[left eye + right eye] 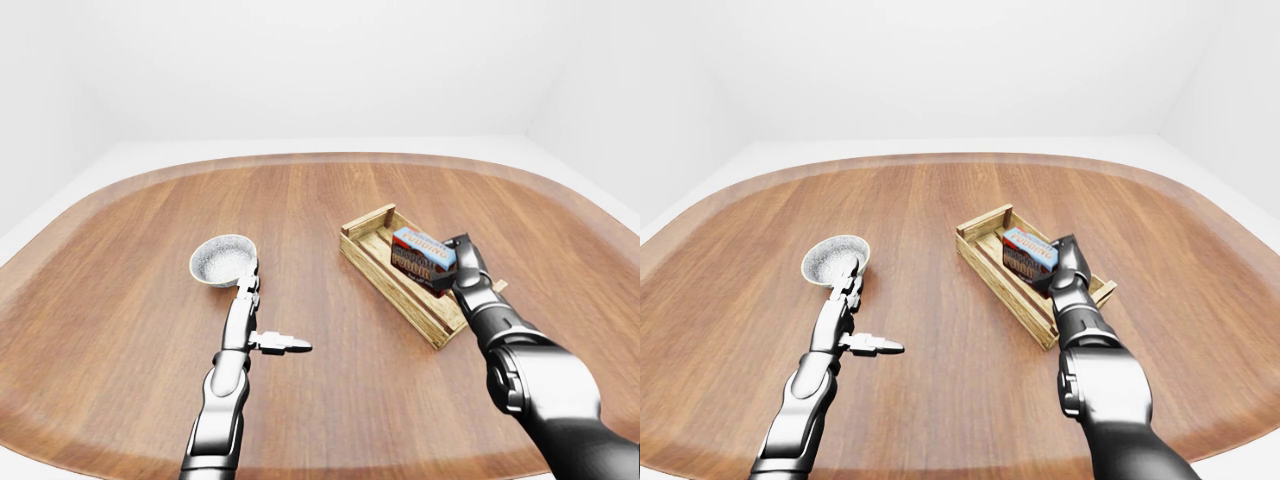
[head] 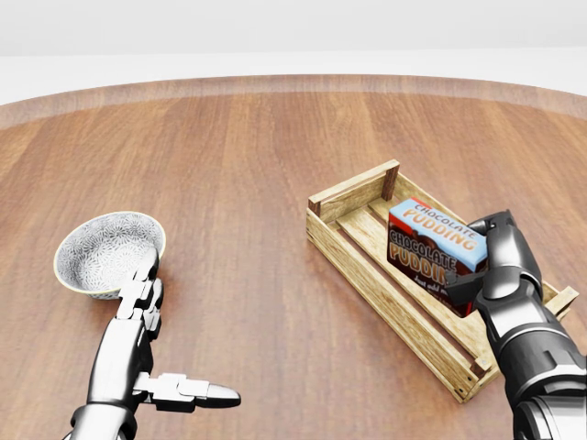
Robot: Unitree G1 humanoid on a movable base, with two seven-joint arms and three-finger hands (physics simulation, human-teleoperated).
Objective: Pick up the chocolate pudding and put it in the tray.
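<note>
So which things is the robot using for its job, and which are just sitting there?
For the job:
- blue and brown chocolate pudding box
- slatted wooden tray
- right hand, fingers round the box

Just lying about:
- patterned white bowl
- left hand, open, holding nothing

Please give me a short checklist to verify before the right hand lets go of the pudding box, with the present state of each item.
1. chocolate pudding box is inside the wooden tray, between its walls: not yet.
2. Box rests fully on the tray floor: cannot tell, its underside is hidden.
3. right hand has its fingers closed round the box: ok.
4. Box stays clear of the tray's raised end wall: ok.
5. left hand is open and far from the tray, beside the bowl: ok.
</note>
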